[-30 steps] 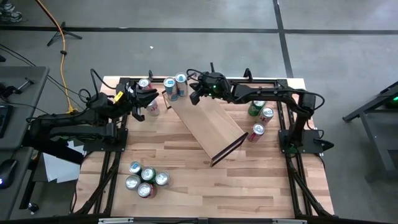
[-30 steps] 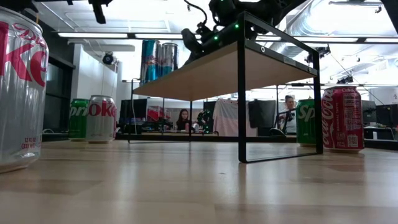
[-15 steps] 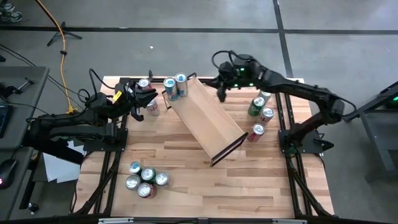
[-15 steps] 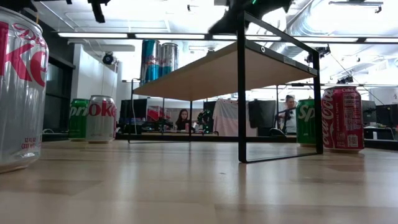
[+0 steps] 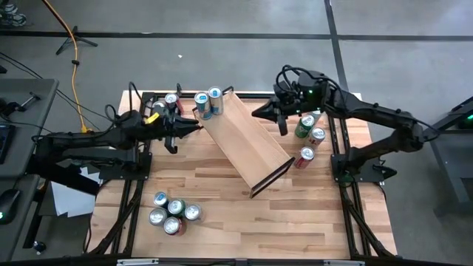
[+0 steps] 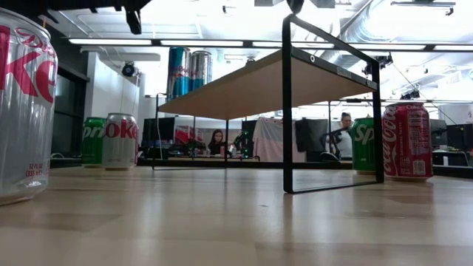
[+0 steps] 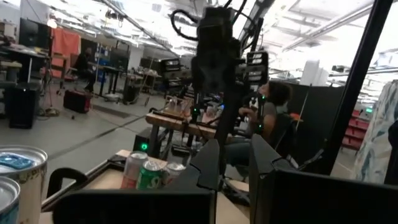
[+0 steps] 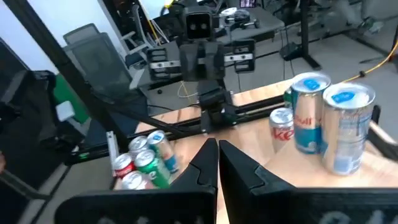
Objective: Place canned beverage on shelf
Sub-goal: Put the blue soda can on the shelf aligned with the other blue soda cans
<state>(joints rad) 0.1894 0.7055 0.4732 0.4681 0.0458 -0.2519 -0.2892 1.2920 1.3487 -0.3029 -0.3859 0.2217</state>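
The shelf [image 5: 247,144], a pale plank on a thin black frame [image 6: 287,111], stands slantwise on the middle of the table. Two tall cans [image 5: 208,100] stand upright on its far-left end, also seen in the low view [image 6: 187,70] and the right wrist view [image 8: 333,121]. My right gripper [image 5: 259,114] hovers shut and empty above the table, just right of the shelf's far part, its fingers [image 8: 205,168] pointing toward the cans. My left gripper [image 5: 191,127] is shut and empty left of the shelf, close to its can end, with its fingers [image 7: 208,165] about level.
Four cans [image 5: 307,140] stand at the table's right side under the right arm. A cluster of several cans [image 5: 174,213] sits near the front left. More cans stand at the far left by the left arm. People sit in the room beyond the table.
My right gripper has drawn back from the cans on the shelf's far-left end, rising and going toward the table's right edge, and has tipped up nearer to level. My left gripper has moved a little toward the shelf. The cans and the shelf have stayed put.
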